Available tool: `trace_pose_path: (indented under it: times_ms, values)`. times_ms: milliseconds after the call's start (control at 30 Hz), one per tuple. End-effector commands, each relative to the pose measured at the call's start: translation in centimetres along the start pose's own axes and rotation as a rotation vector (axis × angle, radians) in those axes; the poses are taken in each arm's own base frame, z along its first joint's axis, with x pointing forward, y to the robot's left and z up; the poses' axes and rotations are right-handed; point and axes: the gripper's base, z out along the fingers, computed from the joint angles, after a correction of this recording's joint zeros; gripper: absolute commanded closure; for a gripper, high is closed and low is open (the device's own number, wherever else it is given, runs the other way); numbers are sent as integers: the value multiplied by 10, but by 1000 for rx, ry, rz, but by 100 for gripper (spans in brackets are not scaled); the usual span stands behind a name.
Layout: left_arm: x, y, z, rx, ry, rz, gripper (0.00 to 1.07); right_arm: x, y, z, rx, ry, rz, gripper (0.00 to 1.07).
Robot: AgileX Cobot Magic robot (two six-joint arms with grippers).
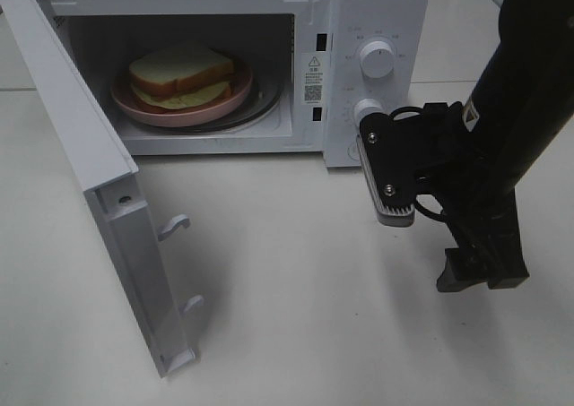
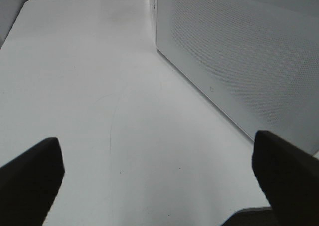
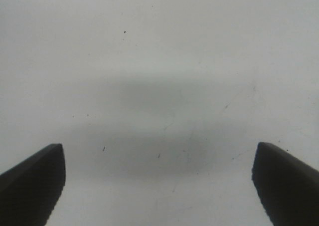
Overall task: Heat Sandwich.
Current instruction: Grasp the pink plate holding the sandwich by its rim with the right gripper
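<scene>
Sandwich [image 1: 182,73] is inside the open microwave [image 1: 377,3], lying flat on the pink plate [image 1: 215,110], which sits on the glass turntable [image 1: 265,101]. Slices are stacked level, with yellow-green filling showing along the front edge. Its longer extent runs side to side across the cavity, turned a little so one corner points at the opening. It's narrower than the plate.

Door [image 1: 67,110] is swung fully out on the left, latch hooks [image 1: 175,227] pointing right, toward the space in front of the microwave.

Right gripper [image 1: 429,245] is released: fingers spread wide, nothing between them, only bare tabletop under it in the wrist view. It hangs over the right part of the table [image 1: 287,289], in front of the control panel and just below the lower knob [image 1: 368,112]. Well apart from the sandwich.

Left gripper [image 2: 159,186] is also spread wide and holding nothing. It's out of the high view. Its wrist view shows tabletop and a white dotted panel [image 2: 239,51] beside it; can't tell if that's the door or a side wall.

Surface is a plain matte white table with faint scuffs and specks; a seam runs behind the microwave at the far edge. Little of the room shows beyond the table.
</scene>
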Motion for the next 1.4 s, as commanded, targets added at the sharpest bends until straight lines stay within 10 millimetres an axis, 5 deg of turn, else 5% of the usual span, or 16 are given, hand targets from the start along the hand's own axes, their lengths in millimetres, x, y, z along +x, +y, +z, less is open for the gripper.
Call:
trace_pose_path:
  times_ms: [33,600,767,1400]
  values:
    - [0,-1,-1,2,-9,-13,10,0,-6,-6,40,1,1,6]
    - [0,-1,-1,2,-9,-13,10,-18,-51,-23,211,-37,-71,9]
    - [0,-1,-1,2,-9,-13,10,-31,-74,-17,268,-67,-114,9]
    - [0,-1,-1,2,-9,-13,10,-92,-109,-1,411,-189,-245,11]
